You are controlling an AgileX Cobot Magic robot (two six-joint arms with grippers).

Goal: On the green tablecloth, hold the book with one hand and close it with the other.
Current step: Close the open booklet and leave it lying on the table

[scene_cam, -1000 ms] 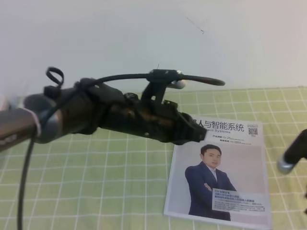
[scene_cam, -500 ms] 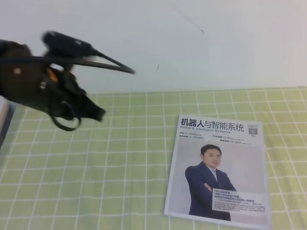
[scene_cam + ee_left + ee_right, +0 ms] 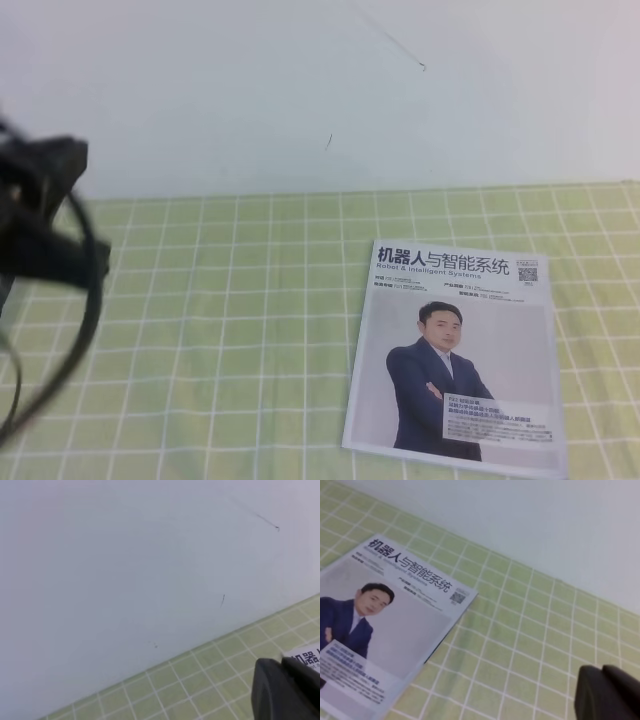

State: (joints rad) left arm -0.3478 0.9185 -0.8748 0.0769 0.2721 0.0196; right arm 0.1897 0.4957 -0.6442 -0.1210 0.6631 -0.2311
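At the far left of the exterior high view, the left arm (image 3: 40, 230) shows only as a dark, blurred mass with a loop of black cable (image 3: 70, 330) hanging below it, raised over the left edge of the green tablecloth (image 3: 230, 330). The left gripper (image 3: 287, 690) appears in the left wrist view as a black shape in the lower right corner; whether it is spread or pressed together cannot be told. It holds nothing that can be seen, and that camera looks mostly at the pale wall (image 3: 125, 570), with a strip of the checked cloth along the bottom.

The cloth covers the bench across the full width of the high view, its thin white lines forming squares, and it meets the wall along its far edge.

Right of centre lies the book (image 3: 455, 355), closed and flat on the cloth, cover up. The cover shows a man in a dark blue suit with arms folded, a black Chinese title across the top and a QR code in the upper right corner. Nothing touches it.

The right gripper (image 3: 610, 692) shows only in the right wrist view, as a dark form in the lower right corner, well apart from the book; whether it is spread cannot be told.
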